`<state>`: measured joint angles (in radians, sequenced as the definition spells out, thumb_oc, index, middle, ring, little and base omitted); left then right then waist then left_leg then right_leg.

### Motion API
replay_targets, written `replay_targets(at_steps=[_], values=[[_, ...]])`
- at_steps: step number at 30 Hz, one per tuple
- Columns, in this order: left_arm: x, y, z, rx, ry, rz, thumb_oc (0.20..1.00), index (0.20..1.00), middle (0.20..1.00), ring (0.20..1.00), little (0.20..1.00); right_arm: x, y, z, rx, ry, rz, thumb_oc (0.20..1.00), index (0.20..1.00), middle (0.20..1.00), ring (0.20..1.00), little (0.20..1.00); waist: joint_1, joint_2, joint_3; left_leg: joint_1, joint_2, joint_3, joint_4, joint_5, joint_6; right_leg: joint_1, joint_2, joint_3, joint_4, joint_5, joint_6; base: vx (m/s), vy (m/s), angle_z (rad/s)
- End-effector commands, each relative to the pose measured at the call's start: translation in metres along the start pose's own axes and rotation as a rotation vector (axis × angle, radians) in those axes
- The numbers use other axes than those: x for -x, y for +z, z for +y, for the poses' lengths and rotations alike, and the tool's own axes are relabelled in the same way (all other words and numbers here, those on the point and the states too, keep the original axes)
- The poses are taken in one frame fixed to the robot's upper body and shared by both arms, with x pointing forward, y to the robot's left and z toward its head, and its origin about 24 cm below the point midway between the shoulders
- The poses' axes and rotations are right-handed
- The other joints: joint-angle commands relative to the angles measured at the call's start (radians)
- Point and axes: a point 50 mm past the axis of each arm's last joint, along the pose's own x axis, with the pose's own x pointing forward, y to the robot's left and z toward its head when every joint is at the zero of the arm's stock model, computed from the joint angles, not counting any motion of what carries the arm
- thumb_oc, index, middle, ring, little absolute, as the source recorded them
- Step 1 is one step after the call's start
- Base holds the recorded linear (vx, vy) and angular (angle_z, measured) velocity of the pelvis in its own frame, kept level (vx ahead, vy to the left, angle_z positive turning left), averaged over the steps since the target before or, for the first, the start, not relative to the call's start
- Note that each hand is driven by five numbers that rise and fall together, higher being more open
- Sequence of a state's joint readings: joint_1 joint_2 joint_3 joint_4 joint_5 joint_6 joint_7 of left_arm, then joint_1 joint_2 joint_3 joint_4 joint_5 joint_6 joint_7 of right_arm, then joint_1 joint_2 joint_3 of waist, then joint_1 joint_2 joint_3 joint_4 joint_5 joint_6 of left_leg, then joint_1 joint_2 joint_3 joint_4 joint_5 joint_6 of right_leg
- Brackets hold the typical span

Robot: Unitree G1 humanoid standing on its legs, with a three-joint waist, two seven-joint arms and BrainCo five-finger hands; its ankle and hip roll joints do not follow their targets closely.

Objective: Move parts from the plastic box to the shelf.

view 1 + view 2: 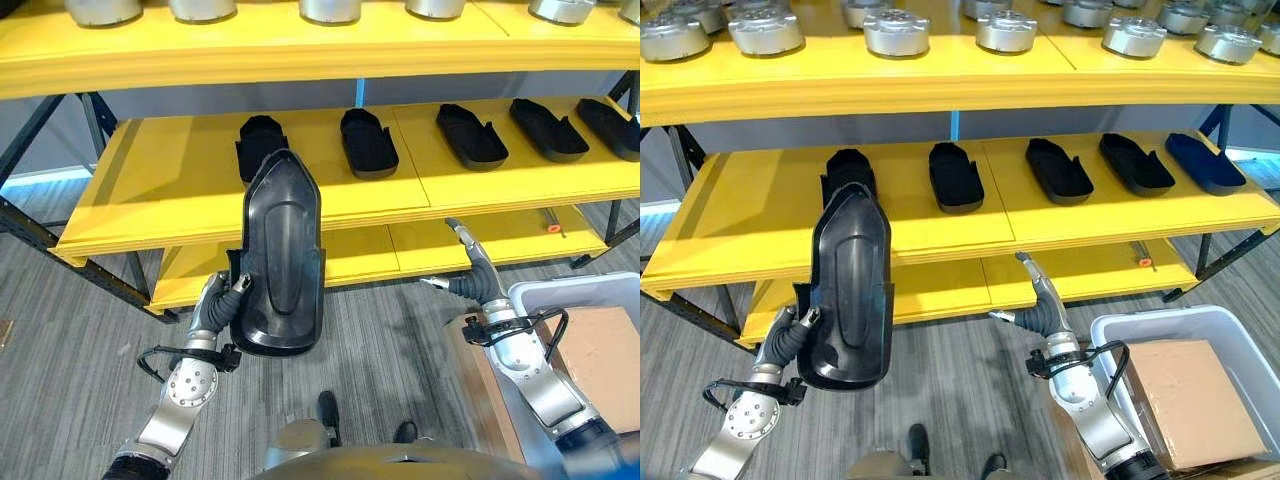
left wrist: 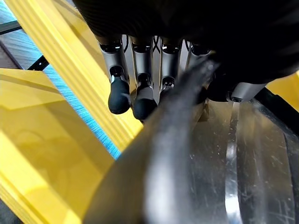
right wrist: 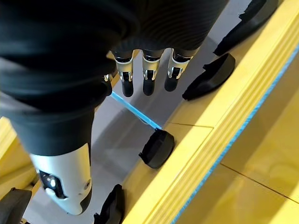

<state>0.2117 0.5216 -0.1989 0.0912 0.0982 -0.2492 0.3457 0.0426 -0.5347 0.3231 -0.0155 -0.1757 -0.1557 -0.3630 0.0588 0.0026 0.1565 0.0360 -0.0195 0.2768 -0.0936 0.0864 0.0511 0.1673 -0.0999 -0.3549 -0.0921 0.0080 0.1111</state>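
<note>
The left hand (image 1: 228, 300) grips a large black moulded plastic part (image 1: 280, 255) by its left edge, fingers (image 2: 140, 95) curled over the rim, holding it upright in front of the yellow middle shelf (image 1: 200, 200). To place it well, it probably needs lifting clear of the shelf's front edge and laying flat in the bare stretch left of the row of black parts (image 1: 368, 142) already there. The left arm rises from the lower left, forearm angled up. The right hand (image 1: 1035, 290) hangs empty with fingers straight and relaxed, pointing toward the shelf, above the grey plastic box (image 1: 1120, 330) holding a cardboard sheet (image 1: 1190, 400).
</note>
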Motion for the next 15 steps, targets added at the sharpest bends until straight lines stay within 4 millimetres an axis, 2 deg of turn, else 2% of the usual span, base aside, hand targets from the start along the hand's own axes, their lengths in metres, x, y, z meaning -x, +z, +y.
replay_targets(at_steps=[1, 6, 10, 12, 13, 14, 15], values=[[-0.02, 0.038, 0.007, 0.064, 0.045, -0.202, 0.2, 0.2, 0.2, 0.2, 0.2, -0.013, 0.018, -0.014, 0.027, -0.041, -0.156, 1.0, 1.0, 1.0, 1.0, 1.0, -0.008, -0.031, -0.012, 0.076, 0.001, 0.029, 0.019, -0.117, -0.069, -0.106, 0.029, 0.066, 0.005, 0.062, 0.045, 0.14, -0.049, 0.27], [-0.018, 0.037, 0.011, 0.064, 0.054, -0.201, 0.2, 0.2, 0.2, 0.2, 0.2, -0.011, 0.019, -0.012, 0.037, -0.023, -0.182, 1.0, 1.0, 1.0, 1.0, 1.0, -0.014, -0.026, -0.026, 0.087, 0.005, 0.043, 0.04, -0.133, -0.071, -0.097, 0.022, 0.057, 0.005, 0.063, 0.043, 0.17, -0.048, 0.07], [-0.019, 0.034, 0.012, 0.059, 0.035, -0.183, 0.2, 0.2, 0.2, 0.2, 0.2, -0.01, 0.02, -0.011, 0.046, -0.035, -0.194, 1.0, 1.0, 1.0, 1.0, 1.0, -0.02, -0.025, -0.032, 0.084, 0.003, 0.047, 0.072, -0.152, -0.068, -0.082, 0.025, 0.057, 0.03, 0.035, 0.033, 0.17, -0.058, 0.08], [-0.019, 0.032, 0.011, 0.062, 0.031, -0.173, 0.2, 0.2, 0.2, 0.2, 0.2, -0.01, 0.018, -0.012, 0.047, -0.048, -0.179, 1.0, 1.0, 1.0, 1.0, 1.0, -0.023, -0.025, -0.033, 0.078, 0.001, 0.05, 0.101, -0.165, -0.066, -0.082, 0.024, 0.057, 0.051, 0.019, 0.028, 0.18, -0.087, 0.27], [-0.02, 0.03, 0.013, 0.088, 0.06, -0.139, 0.2, 0.2, 0.2, 0.2, 0.2, -0.008, 0.013, -0.013, 0.049, -0.07, -0.158, 1.0, 1.0, 1.0, 1.0, 1.0, -0.026, -0.031, -0.03, 0.059, 0.003, 0.068, 0.171, -0.19, -0.07, -0.078, 0.013, 0.051, 0.071, 0.002, 0.019, 0.23, -0.168, 0.31], [-0.023, 0.032, 0.016, 0.089, 0.075, -0.148, 0.2, 0.2, 0.2, 0.2, 0.2, -0.007, 0.009, -0.017, 0.055, -0.099, -0.132, 1.0, 1.0, 1.0, 1.0, 1.0, -0.029, -0.047, -0.017, 0.005, 0.039, 0.103, 0.298, -0.204, -0.085, -0.069, -0.012, 0.037, 0.085, -0.004, 0.01, 0.21, -0.206, 0.27], [-0.027, 0.035, 0.017, 0.085, 0.074, -0.156, 0.2, 0.2, 0.2, 0.2, 0.2, -0.008, 0.006, -0.017, 0.068, -0.112, -0.115, 1.0, 1.0, 1.0, 1.0, 1.0, -0.033, -0.052, -0.003, -0.049, 0.099, 0.131, 0.403, -0.171, -0.11, -0.061, -0.017, 0.031, 0.091, -0.012, -0.001, 0.1, -0.148, 0.96]])
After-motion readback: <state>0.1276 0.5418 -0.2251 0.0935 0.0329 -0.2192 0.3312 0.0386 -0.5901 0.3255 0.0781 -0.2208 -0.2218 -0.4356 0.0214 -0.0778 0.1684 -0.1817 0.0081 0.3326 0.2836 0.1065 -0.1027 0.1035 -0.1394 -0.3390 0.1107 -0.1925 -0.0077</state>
